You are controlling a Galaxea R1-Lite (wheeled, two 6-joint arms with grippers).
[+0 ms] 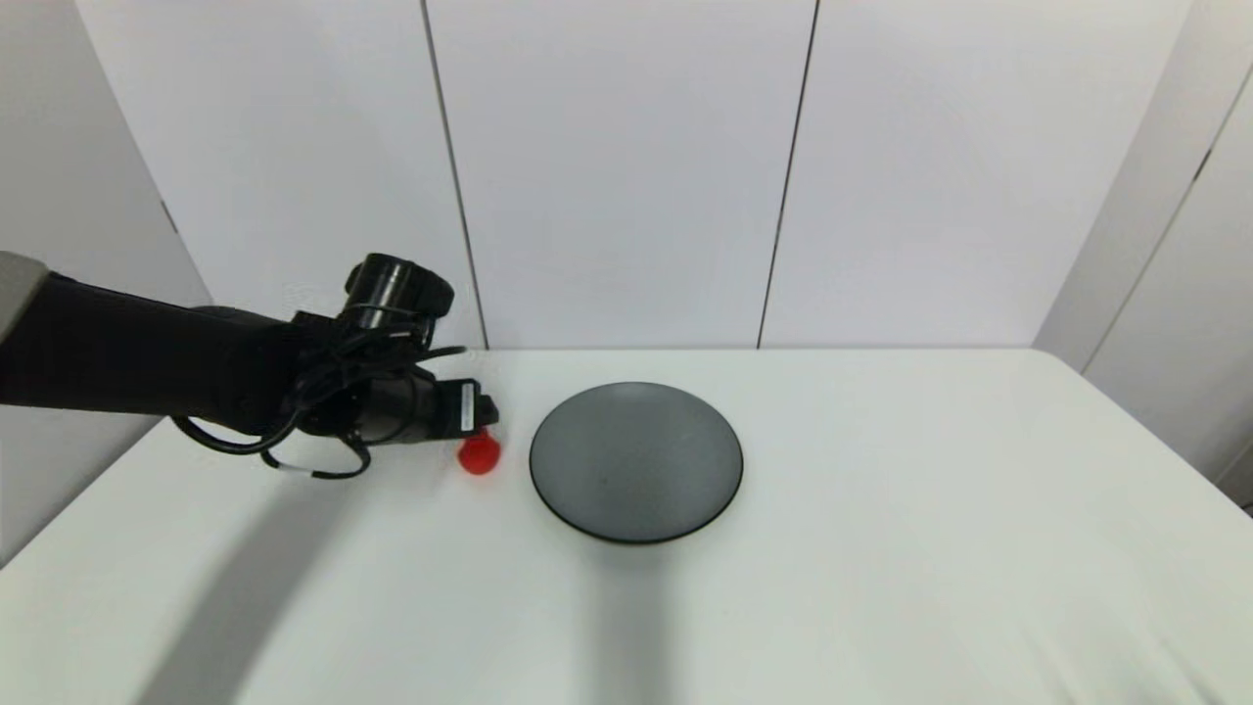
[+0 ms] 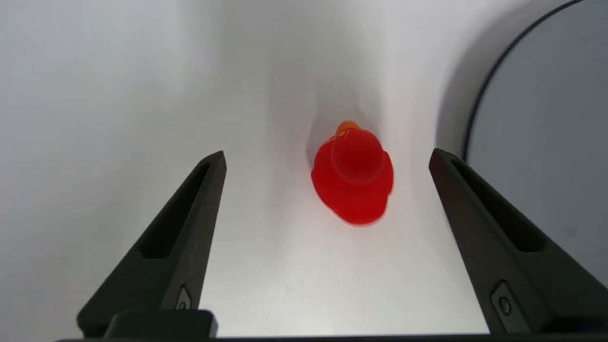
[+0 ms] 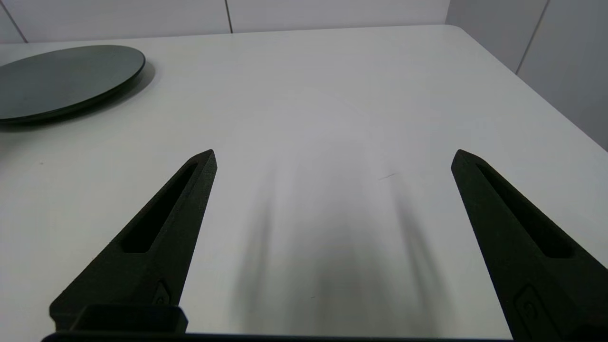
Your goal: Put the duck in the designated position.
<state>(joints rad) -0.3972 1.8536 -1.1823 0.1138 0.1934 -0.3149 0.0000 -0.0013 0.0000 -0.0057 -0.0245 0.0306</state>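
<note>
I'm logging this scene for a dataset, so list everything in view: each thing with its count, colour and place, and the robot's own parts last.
duck: one, glossy red, upright on the table, just left of the plate and apart from it.
plate: one, dark grey, round, near the middle of the table, nothing on it.
table: one, white, in front of the robot.
wall panels: white, behind the table.
left gripper: one, black, jaws open, above the duck, which shows between them untouched.
right gripper: one, black, jaws open, over bare table right of the plate, holding nothing.
</note>
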